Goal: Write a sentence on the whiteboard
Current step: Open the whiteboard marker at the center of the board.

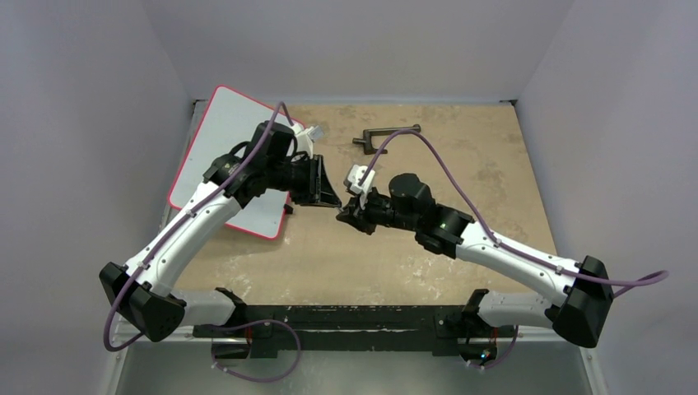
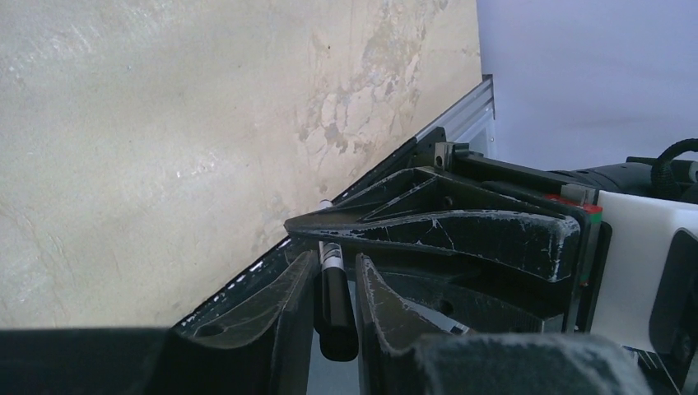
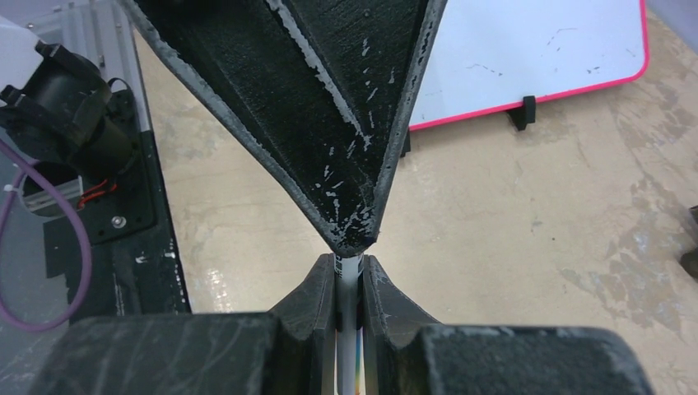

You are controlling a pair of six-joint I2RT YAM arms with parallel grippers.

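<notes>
Counter (image 1: 453, 276) fills most of the top view, tan and blotchy, with its widest open stretch running from 3 round to 6 o'clock. Whiteboard (image 1: 222, 123) lies flat at 10 o'clock, red-rimmed and turned at an angle. Its 9 o'clock corner pokes past the counter's left edge, and the left arm (image 1: 197, 218) reaches over it.

Left pincer (image 1: 328, 197) and right pincer (image 1: 344, 216) meet nose to nose near the middle. Dark clamp (image 1: 385, 138) sits well apart at 12 o'clock.

The top view hides the grip completely. The right wrist view shows the right pincer pinching a slim marker (image 3: 348, 280). The left wrist view has the marker's black end between the left pincer's jaws with barely any gap, and I can't tell if it's actually gripping.

The right wrist view shows faint dark specks on the whiteboard's face and a black clip (image 3: 521, 111) on its rim.
</notes>
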